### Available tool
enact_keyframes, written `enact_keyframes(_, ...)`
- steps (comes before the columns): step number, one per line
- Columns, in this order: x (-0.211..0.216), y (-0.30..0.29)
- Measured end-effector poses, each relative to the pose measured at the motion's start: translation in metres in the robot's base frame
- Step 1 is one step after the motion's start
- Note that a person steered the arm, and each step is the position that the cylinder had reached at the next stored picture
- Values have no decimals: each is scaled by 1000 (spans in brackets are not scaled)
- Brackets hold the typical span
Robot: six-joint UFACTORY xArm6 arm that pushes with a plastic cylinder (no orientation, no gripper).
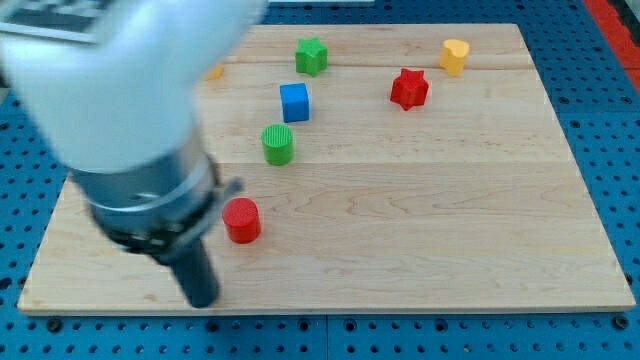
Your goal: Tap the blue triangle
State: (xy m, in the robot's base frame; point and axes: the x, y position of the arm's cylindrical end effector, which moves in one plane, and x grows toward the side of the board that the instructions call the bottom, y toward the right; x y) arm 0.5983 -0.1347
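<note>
My tip (203, 300) low, view's bottom-left

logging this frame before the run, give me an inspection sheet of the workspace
surface: wooden board, flat, on a blue pegboard
job's things: no blue triangle seen; only a blue cube, and my arm hides the board's upper left
clutter: green star, yellow heart, red star, green cylinder, red cylinder, an orange sliver at the arm's edge
grippers: none; my tip sits below-left of the red cylinder, apart
cables: nothing seen
surroundings: pegboard, a red strip at the upper right corner, a pale object at the top edge
</note>
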Motion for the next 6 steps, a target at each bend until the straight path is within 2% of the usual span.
enact_keyframes(1,-27,-21)
enact_keyframes(3,-33,-37)
enact_keyframes(5,-45,-107)
enact_keyframes(6,-85,-116)
